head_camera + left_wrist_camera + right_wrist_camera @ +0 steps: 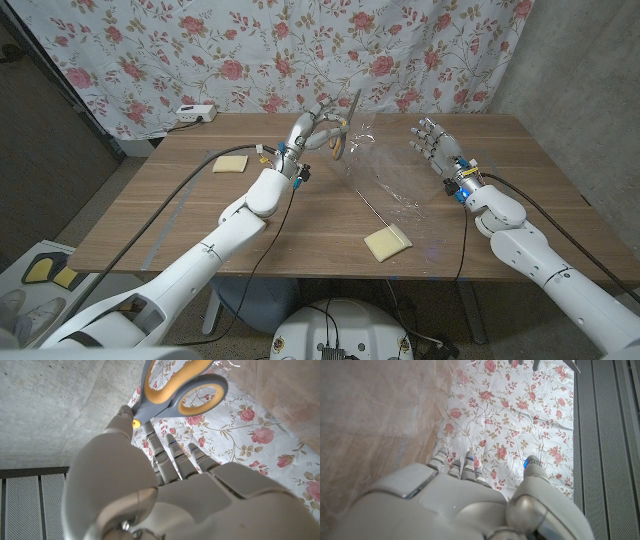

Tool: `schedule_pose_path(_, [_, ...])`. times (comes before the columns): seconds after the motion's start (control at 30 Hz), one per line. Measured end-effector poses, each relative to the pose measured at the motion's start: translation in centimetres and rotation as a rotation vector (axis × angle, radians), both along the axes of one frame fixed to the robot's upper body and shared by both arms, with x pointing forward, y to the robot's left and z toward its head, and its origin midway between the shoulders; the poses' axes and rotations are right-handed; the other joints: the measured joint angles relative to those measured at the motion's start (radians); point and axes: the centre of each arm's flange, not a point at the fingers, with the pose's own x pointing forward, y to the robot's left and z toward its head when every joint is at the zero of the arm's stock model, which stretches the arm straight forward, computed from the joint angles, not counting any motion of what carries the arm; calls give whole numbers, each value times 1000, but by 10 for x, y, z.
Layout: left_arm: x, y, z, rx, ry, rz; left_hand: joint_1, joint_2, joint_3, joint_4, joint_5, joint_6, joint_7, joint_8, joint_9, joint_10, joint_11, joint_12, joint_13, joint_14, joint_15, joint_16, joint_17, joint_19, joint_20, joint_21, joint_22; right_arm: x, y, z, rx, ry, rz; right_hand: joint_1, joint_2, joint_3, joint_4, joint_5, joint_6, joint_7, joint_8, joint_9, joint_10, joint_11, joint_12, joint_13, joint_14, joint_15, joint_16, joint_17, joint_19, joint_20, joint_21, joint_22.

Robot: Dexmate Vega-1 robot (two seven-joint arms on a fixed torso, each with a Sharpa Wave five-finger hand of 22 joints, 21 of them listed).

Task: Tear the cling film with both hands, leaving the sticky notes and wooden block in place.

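Robot hands over the counter (pixel 480 130), cling film between them.
Left robot hand (pixel 318 128) gripped one pair of scissors (pixel 343 125); right robot hand (pixel 432 142) was spread, empty. One cling film (pixel 385 170) sheet at center; two sticky notes, at 9 o'clock (pixel 230 163) and 6 o'clock (pixel 387 242).

A rose-patterned curtain (pixel 280 45) hangs behind the wooden bench (pixel 200 215). A grey concrete wall (pixel 580 60) stands beside it, with a white power strip (pixel 195 114) at the bench's far edge.

Glossy clear cling film (pixel 385 180) above matt wooden table (pixel 500 140).
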Motion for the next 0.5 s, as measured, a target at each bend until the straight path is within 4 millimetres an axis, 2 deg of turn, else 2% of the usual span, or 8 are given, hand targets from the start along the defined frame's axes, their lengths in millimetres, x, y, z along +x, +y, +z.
schedule_pose_path(0.13, [1, 0, 2, -14, 11, -25, 1, 2, -1, -1, 0, 0, 0, 0, 0, 0, 0, 0, 0, -4, 3, 0, 3, 0, 0, 0, 0, -2, 1, 1, -11, -3, 3, 17, -2, 8, -8, 8, 0, 0, 0, 0, 5, 5, 0, 3, 0, 0, 0, 0, 0, 0, 0, 0])
schedule_pose_path(0.37, [5, -1, 1, -43, 45, -81, -3, 6, -5, 3, 0, 0, 0, 0, 0, 0, 0, 0, 0, -8, 3, 0, 5, 0, 0, 0, 0, -4, 2, 1, -25, -9, 9, 41, 4, 25, -8, 23, 0, 0, 0, 0, 9, 9, 0, 8, 0, 0, 0, 0, 0, 0, 0, 0])
schedule_pose_path(0.5, [8, -1, 0, -55, 59, -103, -3, 6, -5, 3, 0, 0, 0, 0, 0, 0, 0, 0, 0, -8, 3, 0, 5, 0, 0, 0, 0, -6, 3, 2, -31, -13, 13, 50, 2, 26, -9, 27, 0, 0, 0, 0, 13, 13, 0, 8, 0, 0, 0, 0, 0, 0, 0, 0])
